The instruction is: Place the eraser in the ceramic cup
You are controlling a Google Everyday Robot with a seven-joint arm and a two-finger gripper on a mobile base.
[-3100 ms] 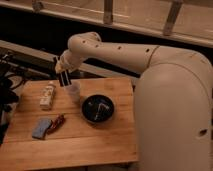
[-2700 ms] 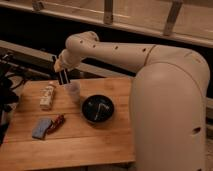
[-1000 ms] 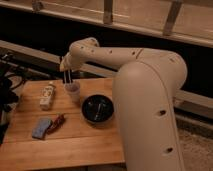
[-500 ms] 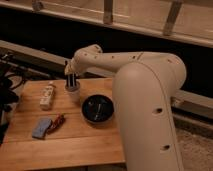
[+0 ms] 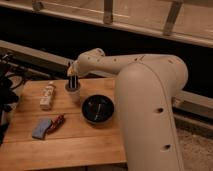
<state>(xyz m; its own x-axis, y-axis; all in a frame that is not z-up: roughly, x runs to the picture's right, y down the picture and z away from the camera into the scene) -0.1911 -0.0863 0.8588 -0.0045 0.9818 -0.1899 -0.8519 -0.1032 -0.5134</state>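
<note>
**Asker:** Where is the claw?

**Describer:** The claw sits at the end of a thick white arm that stretches in from the right over a wooden worktop. It points down at a slant, and its dark lower end dips into the mouth of the ceramic cup.

**Asker:** Where does the cup stand?

**Describer:** It stands upright, close to the far edge of the worktop and about midway along it. It is directly beneath the claw, with the claw's lower end inside its rim.

**Asker:** Is the claw open or closed?

**Describer:** It is closed. I cannot tell whether it holds the eraser.

**Asker:** What else is on the worktop?

**Describer:** A black bowl stands near the cup, on the side toward the near-right corner. A white packet lies toward the left edge, beside the cup but apart from it. Toward the near-left corner lie a blue-grey block and, just beside it, a small red item.
</note>
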